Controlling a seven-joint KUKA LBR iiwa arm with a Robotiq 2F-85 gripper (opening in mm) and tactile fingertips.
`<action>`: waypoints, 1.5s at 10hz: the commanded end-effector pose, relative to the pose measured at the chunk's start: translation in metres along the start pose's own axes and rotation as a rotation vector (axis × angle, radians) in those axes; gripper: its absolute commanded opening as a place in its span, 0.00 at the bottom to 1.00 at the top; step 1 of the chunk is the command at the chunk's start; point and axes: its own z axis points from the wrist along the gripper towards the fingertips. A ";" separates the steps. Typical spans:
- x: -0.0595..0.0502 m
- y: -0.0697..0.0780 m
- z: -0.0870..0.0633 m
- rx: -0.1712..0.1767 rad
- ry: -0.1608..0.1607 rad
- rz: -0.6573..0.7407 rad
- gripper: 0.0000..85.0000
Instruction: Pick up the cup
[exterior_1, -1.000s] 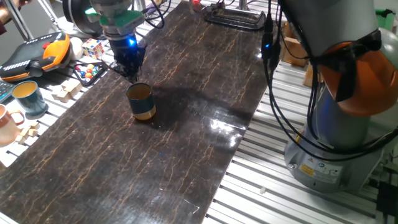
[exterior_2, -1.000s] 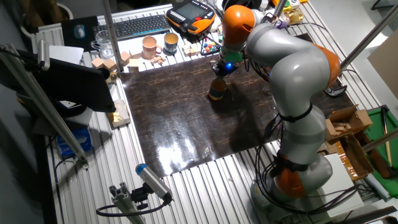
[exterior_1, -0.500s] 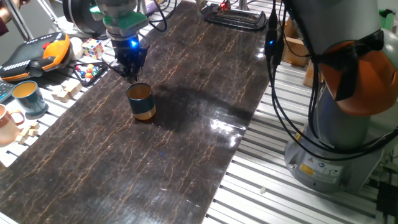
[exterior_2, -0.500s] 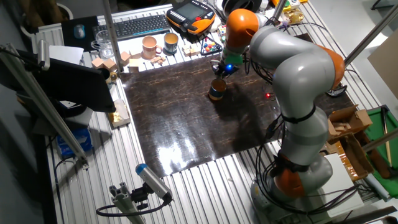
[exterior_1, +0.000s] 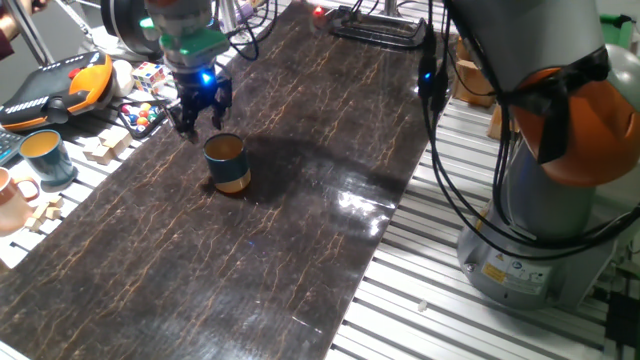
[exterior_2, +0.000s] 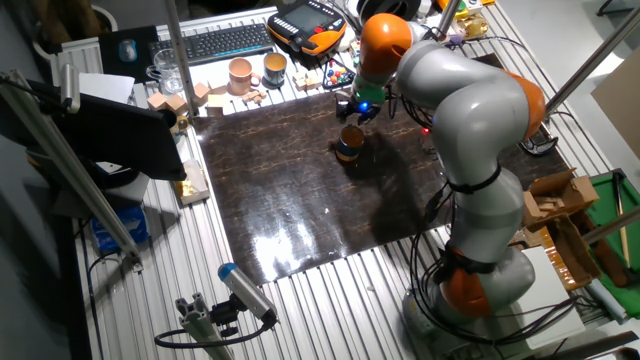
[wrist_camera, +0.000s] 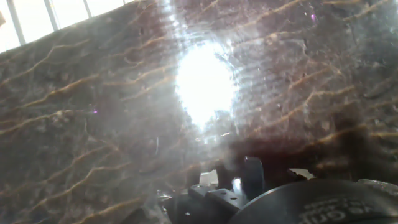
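The cup (exterior_1: 227, 163) stands upright on the dark marbled mat (exterior_1: 300, 230); it has a dark teal body, a pale tan base band and a tan inside. It also shows in the other fixed view (exterior_2: 349, 145). My gripper (exterior_1: 202, 120) hangs just behind and left of the cup, a little above the mat, with its fingers spread open and empty. In the other fixed view the gripper (exterior_2: 353, 110) is right behind the cup. The hand view shows the glaring mat (wrist_camera: 93, 112), part of the gripper and the slatted table; the cup is out of that view.
Left of the mat lie a handled teal mug (exterior_1: 45, 157), a pinkish mug (exterior_1: 8, 200), wooden blocks (exterior_1: 105, 147), a Rubik's cube (exterior_1: 150, 77) and an orange pendant (exterior_1: 60, 85). A black frame (exterior_1: 380, 25) lies at the far end. The arm's base (exterior_1: 540, 220) stands right.
The gripper's fingers, closed together before, have spread open. The hand has shifted slightly left of the cup. The cup has not moved.
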 end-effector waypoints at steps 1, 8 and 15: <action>-0.003 0.001 0.005 0.013 -0.004 -0.006 0.69; -0.010 -0.005 0.033 0.036 0.013 0.007 0.67; -0.004 -0.009 0.033 0.036 0.025 0.001 0.55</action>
